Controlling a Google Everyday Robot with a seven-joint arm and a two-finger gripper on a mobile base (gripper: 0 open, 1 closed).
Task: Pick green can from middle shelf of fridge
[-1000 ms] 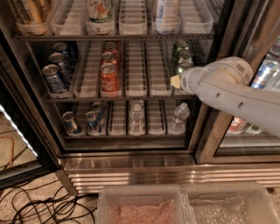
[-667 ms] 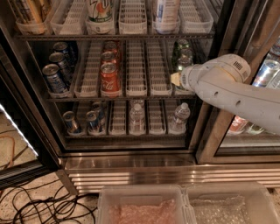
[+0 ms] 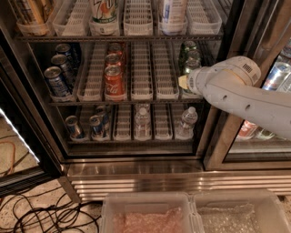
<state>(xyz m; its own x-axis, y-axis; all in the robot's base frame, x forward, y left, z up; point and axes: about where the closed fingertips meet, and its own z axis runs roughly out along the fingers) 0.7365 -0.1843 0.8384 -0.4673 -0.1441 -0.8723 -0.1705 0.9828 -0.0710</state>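
At 6 o'clock, closest of all, sit two clear plastic bins (image 3: 146, 199) lined with bubble wrap. Dark cables (image 3: 43, 214) loop over the speckled floor at 7 o'clock. Just behind the bins runs the ribbed steel base (image 3: 150, 184) of the fridge (image 3: 225, 136), whose interior is open to view.

The white arm (image 3: 248, 98) comes in from 3 o'clock and reaches leftward into the cabinet. Its gripper (image 3: 183, 83) is at the front of the rightmost lane of the middle shelf (image 3: 142, 98), just right of centre. Only a pale yellowish tip shows past the wrist housing. The gripper is closing, but I cannot tell whether it has hold of anything.

The green can (image 3: 194, 58) stands upright in that same lane, just behind and above the gripper at about 1 o'clock from centre. A second green one stands behind it. Contact between the gripper and the can cannot be made out.

Further left on the same shelf, red cola cans (image 3: 113, 78) fill one lane, and blue cans (image 3: 57, 82) line the leftmost lane at 9 o'clock. The lanes between the red cans and the green can show only white slotted trays.

Below, water bottles (image 3: 142, 119) and more cans stand on the lower shelf. At 12 o'clock a green-labelled bottle (image 3: 104, 10) sits on the top shelf.
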